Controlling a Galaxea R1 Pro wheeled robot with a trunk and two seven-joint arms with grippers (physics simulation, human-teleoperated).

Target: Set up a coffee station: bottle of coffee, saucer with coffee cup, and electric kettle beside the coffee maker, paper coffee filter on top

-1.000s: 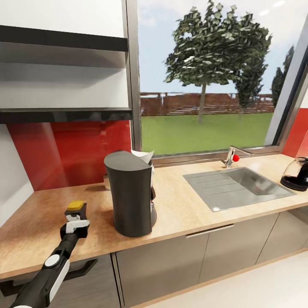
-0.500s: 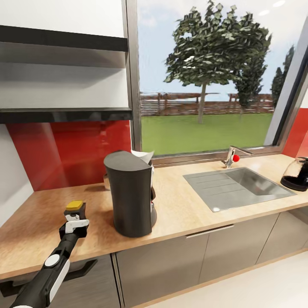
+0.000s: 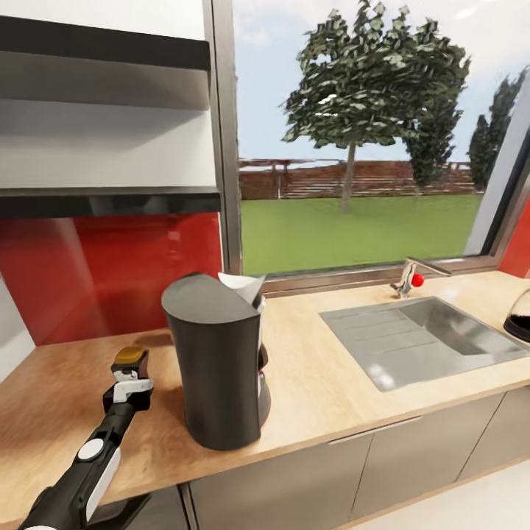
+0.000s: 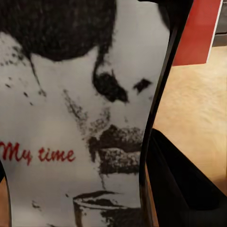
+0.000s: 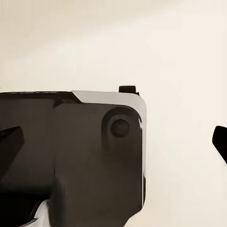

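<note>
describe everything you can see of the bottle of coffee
The bottle of coffee is a small dark jar with a brownish-gold lid, standing upright. It sits low over the kitchen countertop, left of the coffee maker, held in the left claw, so whether its base touches the wood cannot be told. The left wrist view shows its white label up close: black print and red "My time" lettering.

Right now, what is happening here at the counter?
The robot stands at the counter. Its left gripper holds the coffee bottle low over the wood, left of the coffee maker. The left wrist view shows the bottle's white label close up. A paper filter already sits on top of the coffee maker. The kettle is far off at the right edge, beyond the sink.
</note>
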